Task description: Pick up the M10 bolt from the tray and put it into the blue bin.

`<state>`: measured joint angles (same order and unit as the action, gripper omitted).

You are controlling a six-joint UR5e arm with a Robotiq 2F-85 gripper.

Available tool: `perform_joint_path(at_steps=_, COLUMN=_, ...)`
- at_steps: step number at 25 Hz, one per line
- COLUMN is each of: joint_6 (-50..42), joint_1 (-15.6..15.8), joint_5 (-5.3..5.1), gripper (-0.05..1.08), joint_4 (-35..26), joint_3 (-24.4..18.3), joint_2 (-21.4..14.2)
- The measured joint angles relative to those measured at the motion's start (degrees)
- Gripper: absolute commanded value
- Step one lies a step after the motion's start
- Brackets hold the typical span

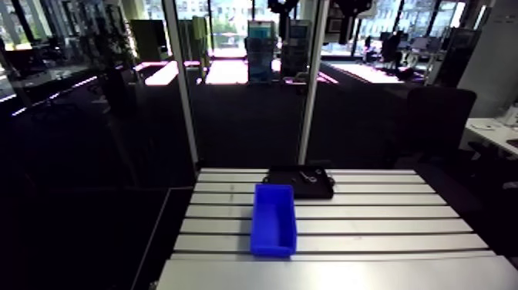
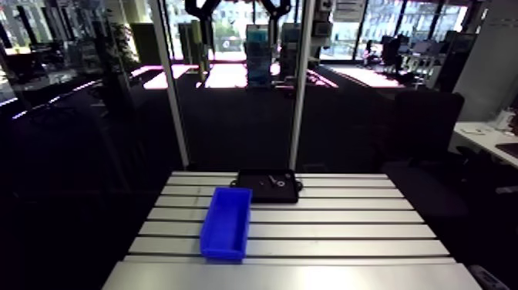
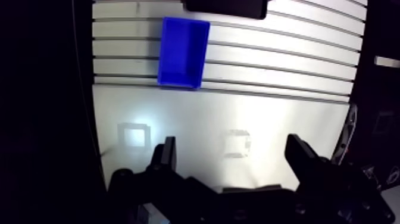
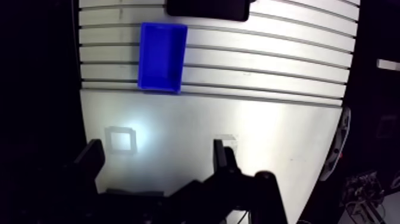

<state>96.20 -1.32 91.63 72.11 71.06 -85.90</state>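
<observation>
A black tray (image 1: 322, 187) lies at the far end of the slotted table, and a small pale bolt (image 1: 309, 176) shows inside it. The blue bin (image 1: 274, 220) stands empty just in front of the tray, its long side running toward me. In the wrist view my gripper (image 3: 234, 156) hangs high over the smooth near plate of the table, open, with nothing between its fingers (image 3: 168, 156). Well ahead of the gripper are the blue bin (image 3: 183, 50) and, beyond it, the black tray (image 3: 226, 7), only partly in view. The wrist view does not show the bolt.
The table (image 1: 385, 224) has slotted aluminium strips at the far part and a smooth plate (image 3: 250, 113) near me. Two bright square reflections (image 3: 134, 134) lie on that plate. A vertical metal post (image 1: 314, 85) rises behind the tray, and another post (image 1: 185, 85) stands to its left.
</observation>
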Motion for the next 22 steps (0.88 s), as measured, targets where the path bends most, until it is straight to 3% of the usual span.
perform_joint_path(at_steps=9, joint_6=-0.7, joint_1=0.1, joint_5=1.35, gripper=0.01, joint_4=0.0, joint_3=-1.2, joint_2=0.2)
perform_joint_path(at_steps=22, joint_6=-0.5, joint_1=0.0, joint_5=1.46, gripper=0.01, joint_4=2.2, joint_3=-1.3, joint_2=1.4)
